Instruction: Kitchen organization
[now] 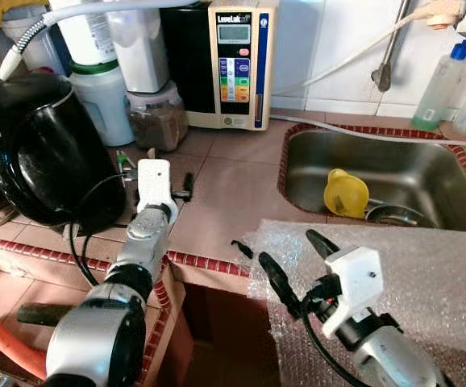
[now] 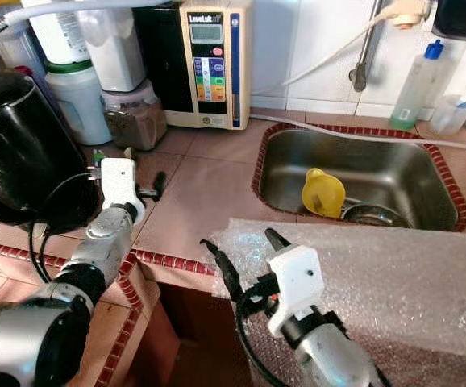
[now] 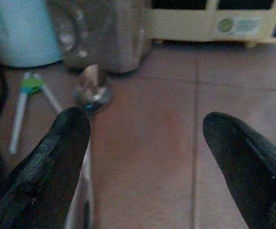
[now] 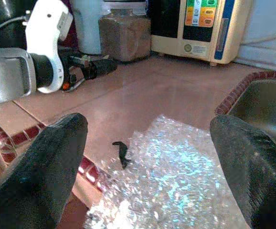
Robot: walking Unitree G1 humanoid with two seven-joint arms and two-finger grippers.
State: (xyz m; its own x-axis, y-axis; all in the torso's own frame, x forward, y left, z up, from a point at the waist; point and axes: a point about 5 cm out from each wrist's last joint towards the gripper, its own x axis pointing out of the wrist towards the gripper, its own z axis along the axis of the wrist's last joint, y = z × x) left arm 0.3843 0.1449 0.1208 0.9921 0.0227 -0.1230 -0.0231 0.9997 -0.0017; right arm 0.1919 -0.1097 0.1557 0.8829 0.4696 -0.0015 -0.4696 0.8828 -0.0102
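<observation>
Nearest the robot, the right gripper (image 1: 291, 262) hangs with its two black fingers spread wide and empty over the near edge of a clear sheet of bubble wrap (image 1: 410, 274), which lies on the right of the terracotta-tiled bench (image 1: 225, 201) and droops past its front edge. A small black clip-like scrap (image 4: 122, 151) lies at the sheet's corner. The sheet looks to be the thing in hand for tidying: it should be very light, limp and a little slippery, so it will likely fold and trail when lifted; pinching the overhanging near corner seems the surest hold. Further in, the left gripper (image 1: 156, 184) rests low over the tiles with its fingers wide apart, holding nothing, near a small shiny metal piece (image 3: 93, 93) and a thin white and green tool (image 3: 28, 100). Beside it stands a rounded black kettle (image 1: 35, 149). To the right, the stainless steel sink (image 1: 459, 189) holds a yellow plastic cup (image 1: 344, 192). Against the wall stand a clear jar of brown contents (image 1: 157, 117) and a cream water ioniser (image 1: 241, 64).
</observation>
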